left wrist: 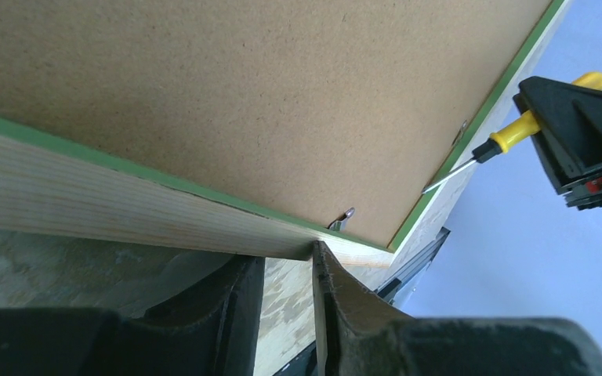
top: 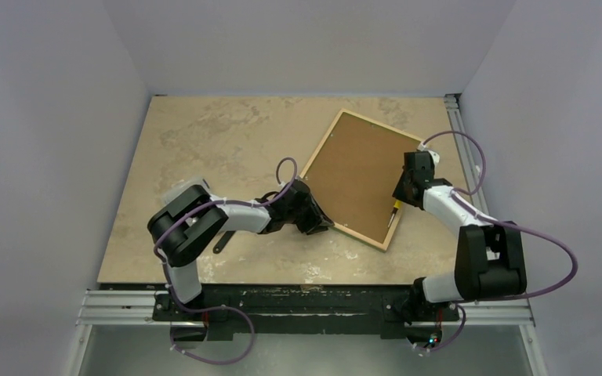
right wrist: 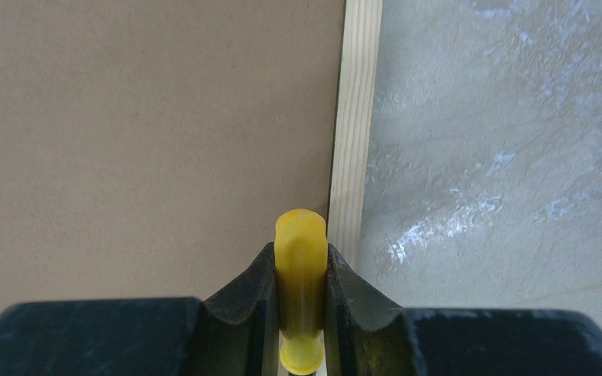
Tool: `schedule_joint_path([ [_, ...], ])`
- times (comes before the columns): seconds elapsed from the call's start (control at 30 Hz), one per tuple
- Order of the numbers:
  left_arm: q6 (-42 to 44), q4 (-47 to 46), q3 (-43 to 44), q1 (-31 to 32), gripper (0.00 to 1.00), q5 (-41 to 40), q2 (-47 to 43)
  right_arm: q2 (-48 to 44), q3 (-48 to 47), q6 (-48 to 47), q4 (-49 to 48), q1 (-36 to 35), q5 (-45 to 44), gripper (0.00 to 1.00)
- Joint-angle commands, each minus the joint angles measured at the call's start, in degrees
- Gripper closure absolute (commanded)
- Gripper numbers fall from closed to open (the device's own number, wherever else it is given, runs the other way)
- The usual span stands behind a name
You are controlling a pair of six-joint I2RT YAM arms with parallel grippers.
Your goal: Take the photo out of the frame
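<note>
The frame (top: 321, 144) lies face down at the table's middle right, with pale wood edges and a thin green inner lip. The brown backing board (top: 357, 176) fills it, and the photo is hidden beneath. My left gripper (top: 321, 223) is at the frame's near edge. In the left wrist view its fingertips (left wrist: 286, 262) are slightly apart against the wood edge (left wrist: 86, 196), with nothing between them. My right gripper (top: 401, 194) is shut on a yellow-handled screwdriver (right wrist: 301, 227). The screwdriver's tip (left wrist: 439, 182) rests at the frame's right inner edge.
Small metal tabs (left wrist: 343, 219) hold the backing board (left wrist: 243, 94) at the frame's near edge and its right edge. The beige marbled table (top: 219, 141) lies to the left, with walls on three sides. A metal rail (top: 458, 133) runs along the table's right edge.
</note>
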State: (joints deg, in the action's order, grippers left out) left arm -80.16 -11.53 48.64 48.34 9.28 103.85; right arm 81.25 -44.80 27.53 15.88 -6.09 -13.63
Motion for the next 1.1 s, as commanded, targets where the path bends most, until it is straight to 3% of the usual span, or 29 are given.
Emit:
schedule_joint_path([
  [0.0, -0.5, -2.3, 1.3, 0.0, 0.73, -0.8, 2.5, -3.1, 2.5, 4.2, -0.4, -0.3, 2.1, 1.0],
  [0.13, -0.2, -2.4, 1.0, 0.1, 0.74, -0.8, 2.0, -5.5, 3.6, 3.4, -3.2, -0.3, 4.2, 1.0],
  [0.3, 4.3, 1.4, 1.4, 0.2, 0.69, -1.8, -1.2, -11.9, 1.6, 2.5, 0.5, -0.3, 7.7, 1.0],
  [0.5, 11.0, 11.4, 3.1, 0.1, 0.45, -4.5, -8.3, -18.3, 0.9, 5.1, 5.3, -1.5, 10.9, 1.0],
  [0.67, 19.9, 21.5, 4.9, -1.2, 0.33, -6.3, -16.2, -21.3, 5.2, 10.3, 4.4, -8.6, 8.8, 1.0],
  [0.77, 27.1, 23.8, 3.9, -5.2, 0.3, -6.2, -22.1, -23.0, 8.0, 13.9, 2.7, -12.3, 8.8, 1.0],
  [0.83, 33.4, 23.3, 3.6, -9.0, 0.22, -6.1, -25.5, -23.6, 9.2, 15.8, 1.6, -15.9, 7.6, 1.0],
  [0.93, 41.0, 28.1, 7.7, -14.2, 0.19, -6.6, -26.4, -23.2, 9.7, 17.9, 0.4, -19.7, 5.1, 1.0],
  [1.07, 43.4, 27.8, 13.9, -22.2, 0.18, 6.5, -18.5, -21.5, 9.1, 19.2, -1.1, -23.2, 3.7, 1.0],
])
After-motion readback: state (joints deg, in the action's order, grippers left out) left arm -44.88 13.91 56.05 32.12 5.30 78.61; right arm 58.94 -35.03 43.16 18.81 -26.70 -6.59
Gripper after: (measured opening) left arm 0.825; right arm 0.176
